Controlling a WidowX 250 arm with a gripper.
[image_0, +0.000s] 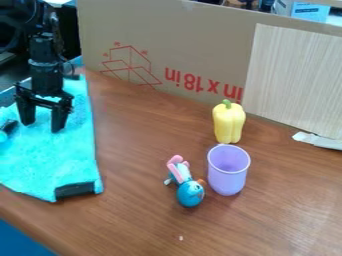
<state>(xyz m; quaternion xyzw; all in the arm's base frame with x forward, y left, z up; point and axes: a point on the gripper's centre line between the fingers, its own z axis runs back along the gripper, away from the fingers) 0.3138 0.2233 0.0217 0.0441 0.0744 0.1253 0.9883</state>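
Camera view has a blue toy with pink parts (190, 194) lying on the desk (150, 222), just beside an upright purple cup (227, 180). Right behind the cup stands a yellow pepper (228, 123). Towards the desk's left edge, the gripper (43, 126) hangs at the turquoise cloth (50, 162), fingers spread, gripping nothing. Judging by this, no grasp is made: toy, cup and pepper all sit ungripped, the pepper nearest the far edge.

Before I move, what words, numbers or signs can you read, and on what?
"in x 18 in", red, upside down, on the cardboard; cut off at the pale panel.
Small red marks by the drawing, same cardboard: too small to read.
Print on the blue-and-white box: too small to read.
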